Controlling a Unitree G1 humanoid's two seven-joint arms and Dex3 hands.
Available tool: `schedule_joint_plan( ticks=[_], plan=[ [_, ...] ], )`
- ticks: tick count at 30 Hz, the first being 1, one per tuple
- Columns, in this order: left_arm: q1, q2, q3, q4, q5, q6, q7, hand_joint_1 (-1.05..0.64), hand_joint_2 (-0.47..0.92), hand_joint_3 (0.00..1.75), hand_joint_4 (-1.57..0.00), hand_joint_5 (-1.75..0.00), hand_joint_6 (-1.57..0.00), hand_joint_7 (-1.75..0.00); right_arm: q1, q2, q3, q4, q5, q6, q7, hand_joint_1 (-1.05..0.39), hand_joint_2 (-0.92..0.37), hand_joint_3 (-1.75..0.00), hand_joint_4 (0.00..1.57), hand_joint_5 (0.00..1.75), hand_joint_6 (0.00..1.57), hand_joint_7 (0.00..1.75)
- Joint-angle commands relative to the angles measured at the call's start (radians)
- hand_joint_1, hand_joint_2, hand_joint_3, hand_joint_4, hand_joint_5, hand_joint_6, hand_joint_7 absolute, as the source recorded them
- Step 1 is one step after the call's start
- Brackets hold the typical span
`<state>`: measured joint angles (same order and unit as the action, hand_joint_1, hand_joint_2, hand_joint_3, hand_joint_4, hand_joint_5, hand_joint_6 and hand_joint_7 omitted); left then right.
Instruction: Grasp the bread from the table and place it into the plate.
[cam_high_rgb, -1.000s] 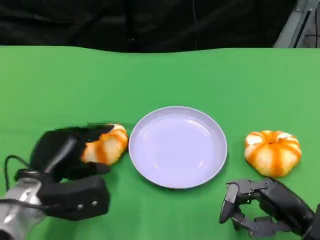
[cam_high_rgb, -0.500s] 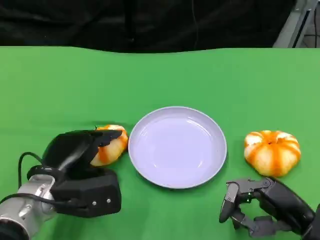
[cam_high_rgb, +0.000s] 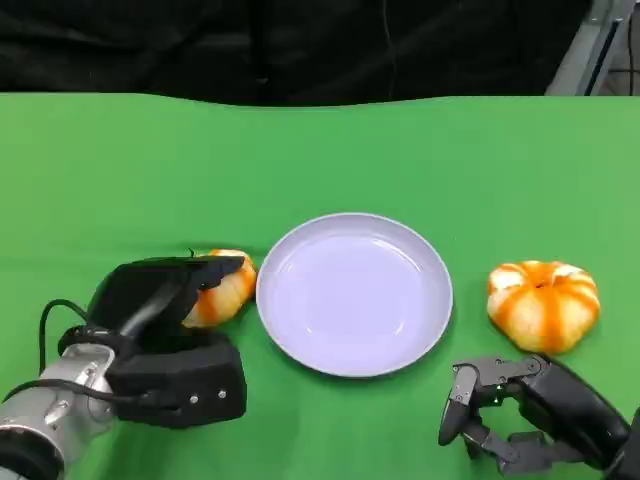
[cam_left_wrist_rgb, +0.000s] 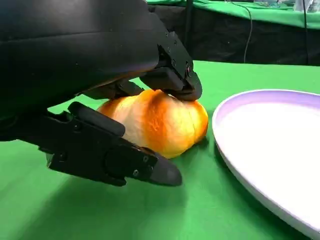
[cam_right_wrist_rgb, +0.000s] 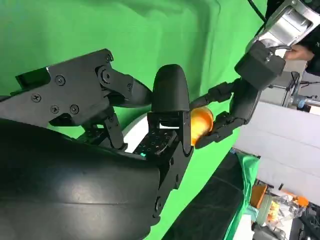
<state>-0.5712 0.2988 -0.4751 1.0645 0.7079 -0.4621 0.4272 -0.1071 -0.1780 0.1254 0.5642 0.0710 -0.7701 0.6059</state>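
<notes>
An orange-and-white bread roll (cam_high_rgb: 226, 285) lies on the green table just left of the lilac plate (cam_high_rgb: 355, 295). My left hand (cam_high_rgb: 160, 305) covers its near side. In the left wrist view the fingers (cam_left_wrist_rgb: 175, 82) press on top of the roll (cam_left_wrist_rgb: 155, 122) and the thumb (cam_left_wrist_rgb: 115, 155) lies along its near side; the roll still rests on the cloth beside the plate (cam_left_wrist_rgb: 270, 145). My right hand (cam_high_rgb: 505, 415) sits low at the front right, fingers closed, holding nothing.
A second, pumpkin-shaped bread (cam_high_rgb: 543, 305) sits right of the plate, just beyond my right hand. The green table (cam_high_rgb: 320, 150) runs back to a black curtain. The right wrist view shows my left hand with the roll (cam_right_wrist_rgb: 201, 120) across the plate.
My left hand and forearm have moved right and forward over the roll, hiding more of it. Roll, plate and right hand have stayed put.
</notes>
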Motion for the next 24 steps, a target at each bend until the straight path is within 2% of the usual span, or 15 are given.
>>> schedule_joint_plan(
  ticks=[1,15,16,17,18,19,20,21,22,24],
  plan=[
    [0.0,0.013,-0.009,0.028,0.004,0.014,-0.003,-0.14,0.9,0.02,-0.58,0.0,-0.54,0.0,0.011,-0.015,-0.006,-0.008,0.004,0.002,-0.005,-0.08,-0.77,-0.75,0.73,1.66,0.81,1.14],
    [-0.006,0.014,-0.012,0.034,0.004,0.04,-0.004,-0.02,0.88,0.0,-0.61,-0.01,-0.57,-0.01,0.014,-0.015,-0.006,-0.015,0.011,0.018,-0.001,-0.08,-0.78,-0.74,0.72,1.67,0.81,1.14],
    [-0.006,0.005,-0.006,0.034,0.002,0.059,0.011,-0.04,0.88,0.0,-0.68,-0.05,-0.65,-0.05,0.014,-0.016,-0.006,-0.016,0.008,0.015,-0.002,-0.08,-0.78,-0.74,0.72,1.67,0.81,1.14],
    [-0.007,-0.002,-0.002,0.036,0.0,0.073,0.023,-0.07,0.88,0.0,-0.71,-0.32,-0.83,-0.1,0.014,-0.016,-0.007,-0.015,0.008,0.012,-0.002,-0.09,-0.78,-0.74,0.72,1.67,0.8,1.14],
    [-0.007,-0.007,0.0,0.036,-0.002,0.083,0.032,-0.09,0.88,0.0,-0.61,-0.73,-0.96,-0.14,0.013,-0.017,-0.007,-0.014,0.008,0.01,-0.002,-0.09,-0.78,-0.74,0.72,1.67,0.8,1.14],
    [-0.007,-0.01,0.001,0.037,-0.003,0.089,0.037,-0.1,0.88,0.0,-0.57,-0.88,-1.0,-0.15,0.013,-0.017,-0.007,-0.014,0.008,0.009,-0.001,-0.09,-0.78,-0.74,0.71,1.67,0.8,1.14],
    [-0.006,-0.011,0.001,0.04,-0.003,0.083,0.048,-0.1,0.88,0.0,-0.55,-0.97,-1.02,-0.16,0.013,-0.017,-0.007,-0.012,0.006,0.007,-0.003,-0.09,-0.78,-0.74,0.71,1.67,0.8,1.14],
    [-0.006,-0.012,0.0,0.043,-0.003,0.078,0.057,-0.1,0.88,0.0,-0.5,-1.17,-1.01,-0.26,0.012,-0.017,-0.007,-0.011,0.004,0.006,-0.004,-0.08,-0.78,-0.74,0.72,1.68,0.8,1.14],
    [-0.006,-0.012,-0.001,0.046,-0.003,0.075,0.064,-0.11,0.87,0.0,-0.45,-1.31,-0.86,-0.6,0.012,-0.017,-0.007,-0.011,0.003,0.005,-0.005,-0.08,-0.78,-0.74,0.72,1.68,0.8,1.14],
    [-0.004,-0.016,0.001,0.051,-0.005,0.07,0.085,-0.11,0.87,0.0,-0.44,-1.42,-0.72,-0.93,0.013,-0.017,-0.007,-0.013,0.004,0.009,-0.004,-0.09,-0.78,-0.74,0.71,1.68,0.8,1.15]
  ],
)
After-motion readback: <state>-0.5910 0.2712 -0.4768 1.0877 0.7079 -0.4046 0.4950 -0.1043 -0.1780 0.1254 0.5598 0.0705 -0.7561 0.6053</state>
